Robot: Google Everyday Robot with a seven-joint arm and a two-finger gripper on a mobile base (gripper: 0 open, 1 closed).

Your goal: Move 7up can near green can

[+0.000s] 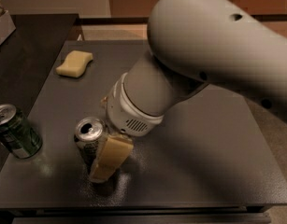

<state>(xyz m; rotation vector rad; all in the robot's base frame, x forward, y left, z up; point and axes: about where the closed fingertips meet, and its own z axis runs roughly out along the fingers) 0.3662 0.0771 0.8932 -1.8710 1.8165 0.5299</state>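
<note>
Cream claw (105, 160) beside silvery-grey 7up can (90, 129) — green can (14, 135) glossy, white-streaked.
</note>
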